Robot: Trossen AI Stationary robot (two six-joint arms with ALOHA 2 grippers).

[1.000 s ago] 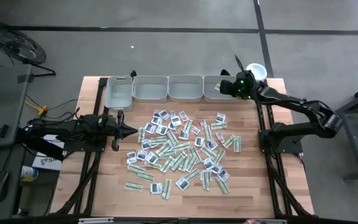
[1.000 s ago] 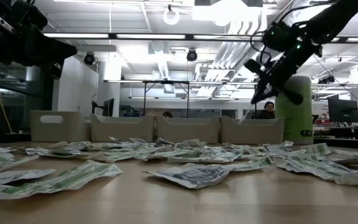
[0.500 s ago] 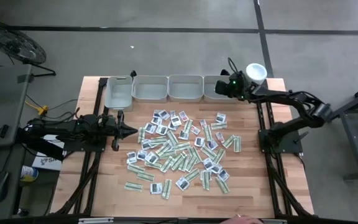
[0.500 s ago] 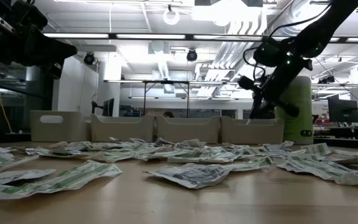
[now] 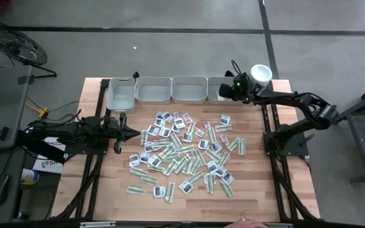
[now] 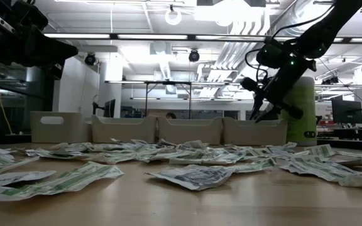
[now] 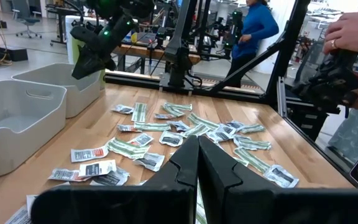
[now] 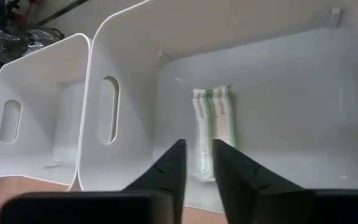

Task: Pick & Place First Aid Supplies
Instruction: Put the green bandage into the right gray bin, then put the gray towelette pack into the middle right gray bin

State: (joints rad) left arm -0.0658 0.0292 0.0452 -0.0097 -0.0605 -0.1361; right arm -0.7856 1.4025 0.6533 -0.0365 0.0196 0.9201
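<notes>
now, over the rightmost grey rectangular plastic tray (image 8: 278,81), my right claw (image 8: 197,163) stands slightly spread, holding nothing; a narrow pale green-white strip sachet (image 8: 213,127) lies inside. best to lift straight up, clearing the tray wall, before returning to the scattered sachets (image 5: 185,152).

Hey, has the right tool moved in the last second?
Yes. The right tool has moved down over the rightmost tray, where a green-white sachet lies.
</notes>
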